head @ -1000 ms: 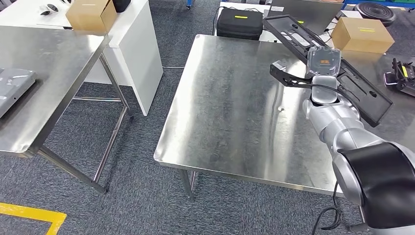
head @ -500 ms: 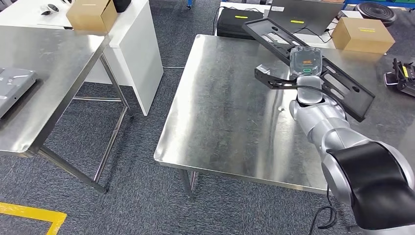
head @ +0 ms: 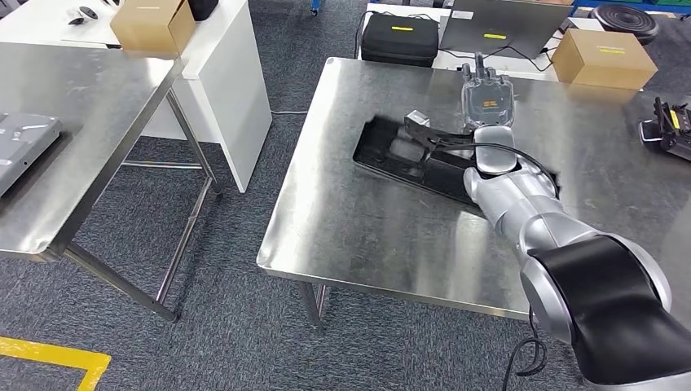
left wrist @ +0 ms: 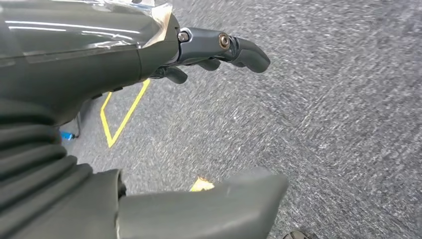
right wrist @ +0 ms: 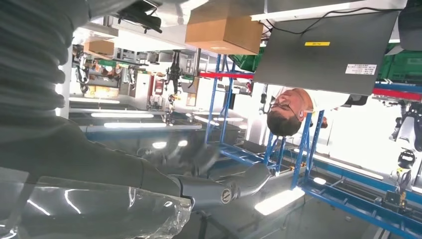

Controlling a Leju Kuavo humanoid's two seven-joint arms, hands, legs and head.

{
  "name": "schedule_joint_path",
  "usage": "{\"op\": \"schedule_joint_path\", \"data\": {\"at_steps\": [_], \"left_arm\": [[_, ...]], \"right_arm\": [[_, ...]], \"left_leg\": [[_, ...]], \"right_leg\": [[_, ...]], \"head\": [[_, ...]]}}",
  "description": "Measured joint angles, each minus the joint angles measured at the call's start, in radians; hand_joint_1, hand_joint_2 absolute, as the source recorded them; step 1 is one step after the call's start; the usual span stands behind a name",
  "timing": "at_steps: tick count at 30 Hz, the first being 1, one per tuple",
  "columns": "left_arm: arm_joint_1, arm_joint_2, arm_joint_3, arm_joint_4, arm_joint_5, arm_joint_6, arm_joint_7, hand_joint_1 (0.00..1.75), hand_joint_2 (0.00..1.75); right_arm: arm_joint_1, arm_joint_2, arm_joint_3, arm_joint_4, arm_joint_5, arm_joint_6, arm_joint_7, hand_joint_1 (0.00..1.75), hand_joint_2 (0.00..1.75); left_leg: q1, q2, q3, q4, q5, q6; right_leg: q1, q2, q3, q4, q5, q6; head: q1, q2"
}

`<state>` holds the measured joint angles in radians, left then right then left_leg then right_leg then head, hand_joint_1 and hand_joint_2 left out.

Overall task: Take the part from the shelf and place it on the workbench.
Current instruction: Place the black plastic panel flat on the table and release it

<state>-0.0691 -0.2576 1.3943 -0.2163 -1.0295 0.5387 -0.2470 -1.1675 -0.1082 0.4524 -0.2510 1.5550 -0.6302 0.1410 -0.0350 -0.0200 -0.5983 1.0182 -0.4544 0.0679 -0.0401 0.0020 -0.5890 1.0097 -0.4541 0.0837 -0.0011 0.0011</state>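
One black flat panel part (head: pixel 424 163) lies on the steel workbench (head: pixel 367 228), under the right forearm. The right hand (head: pixel 487 96) is beyond it, fingers spread, grasping nothing. The left hand (left wrist: pixel 209 47) hangs over the floor, released. To finish well, lift the arm straight up before withdrawing, so the cable bracket does not drag the part. The near table edge is well apart; bare steel lies on both sides.
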Motion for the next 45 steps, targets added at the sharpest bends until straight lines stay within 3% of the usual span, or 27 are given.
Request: {"op": "schedule_joint_path", "data": {"at_steps": [3, 9, 18, 24, 28, 30, 32, 34, 39, 43, 45], "left_arm": [[-0.001, -0.013, 0.004, 0.0, 0.003, 0.009, -0.002, 0.0, 0.0], [-0.002, -0.019, 0.004, 0.0, 0.002, -0.037, -0.015, 0.0, 0.0], [-0.002, -0.004, 0.003, 0.0, -0.001, -0.153, -0.006, 0.0, 0.0], [-0.002, -0.001, -0.004, 0.0, -0.054, -0.204, 0.055, 0.0, 0.0], [-0.002, -0.032, -0.056, 0.005, -0.168, -0.185, 0.132, 0.0, 0.0], [-0.003, -0.048, -0.091, 0.012, -0.208, -0.159, 0.144, 0.0, 0.87], [-0.004, -0.054, -0.123, 0.016, -0.227, -0.15, 0.145, 0.0, 0.87], [-0.004, -0.056, -0.147, 0.017, -0.24, -0.154, 0.144, 0.0, 0.0], [-0.005, -0.06, -0.22, 0.019, -0.314, -0.197, 0.15, 0.0, 0.0], [-0.005, -0.061, -0.286, 0.027, -0.343, -0.208, 0.155, 0.0, 1.75], [-0.005, -0.061, -0.313, 0.028, -0.355, -0.213, 0.144, 0.0, 1.75]], "right_arm": [[0.0, 0.001, 0.0, 0.0, 0.006, 0.005, 0.003, 0.0, 1.75], [-0.002, -0.006, 0.0, 0.0, 0.011, 0.035, 0.026, 0.0, 1.75], [-0.003, -0.071, -0.03, 0.0, -0.008, 0.022, 0.047, 0.0, 1.75], [-0.035, -0.157, -0.075, 0.0, 0.0, 0.081, 0.081, 0.0, 1.75], [-0.061, -0.243, -0.105, -0.001, 0.006, 0.124, 0.081, 0.0, 1.75], [-0.065, -0.291, -0.12, -0.002, 0.007, 0.121, 0.071, 0.0, 1.75], [-0.065, -0.34, -0.135, -0.003, 0.007, 0.116, 0.056, 0.0, 1.75], [-0.065, -0.379, -0.149, -0.004, 0.004, 0.109, 0.05, 0.0, 1.75], [-0.019, -0.51, -0.211, -0.014, -0.045, 0.063, 0.001, 0.0, 1.75], [0.061, -0.626, -0.282, -0.022, -0.099, 0.013, -0.062, 0.0, 1.75], [0.121, -0.689, -0.322, -0.029, -0.147, -0.01, -0.09, 0.0, 1.75]], "left_leg": [[0.0, 0.0, 0.0, 0.0, 0.0, 0.0], [0.0, 0.0, 0.001, 0.0, 0.0, 0.0], [0.0, 0.0, 0.001, 0.0, 0.0, 0.0], [-0.001, 0.0, 0.0, 0.0, 0.0, 0.0], [-0.002, -0.001, 0.0, 0.0, 0.0, 0.001], [-0.002, -0.001, 0.0, 0.0, -0.001, 0.001], [-0.002, -0.002, 0.0, 0.0, -0.001, 0.001], [-0.002, -0.001, 0.001, 0.0, -0.001, 0.002], [-0.002, -0.007, 0.002, 0.0, -0.003, 0.004], [-0.002, -0.011, 0.001, 0.0, -0.004, 0.005], [-0.002, -0.012, 0.002, 0.0, -0.005, 0.007]], "right_leg": [[0.0, 0.0, 0.0, 0.0, 0.0, 0.0], [0.0, 0.0, 0.0, 0.0, 0.0, 0.0], [0.0, 0.0, 0.0, 0.0, 0.0, 0.0], [-0.001, 0.0, 0.0, -0.001, 0.0, 0.0], [-0.002, -0.001, 0.001, -0.002, 0.0, 0.0], [-0.001, -0.002, 0.002, -0.004, 0.0, 0.0], [-0.001, -0.002, 0.003, -0.005, 0.0, 0.0], [-0.001, -0.001, 0.003, -0.005, 0.0, 0.0], [-0.001, -0.007, 0.005, -0.007, -0.001, 0.001], [-0.001, -0.009, 0.006, -0.008, -0.001, 0.001], [-0.001, -0.01, 0.008, -0.009, -0.002, 0.004]], "head": [[0.0, 0.0], [0.0, 0.0], [0.0, 0.0], [0.0, 0.0], [0.0, 0.0], [0.0, 0.0], [0.001, 0.0], [0.0, 0.0], [0.001, 0.0], [0.001, 0.0], [0.001, 0.0]]}}
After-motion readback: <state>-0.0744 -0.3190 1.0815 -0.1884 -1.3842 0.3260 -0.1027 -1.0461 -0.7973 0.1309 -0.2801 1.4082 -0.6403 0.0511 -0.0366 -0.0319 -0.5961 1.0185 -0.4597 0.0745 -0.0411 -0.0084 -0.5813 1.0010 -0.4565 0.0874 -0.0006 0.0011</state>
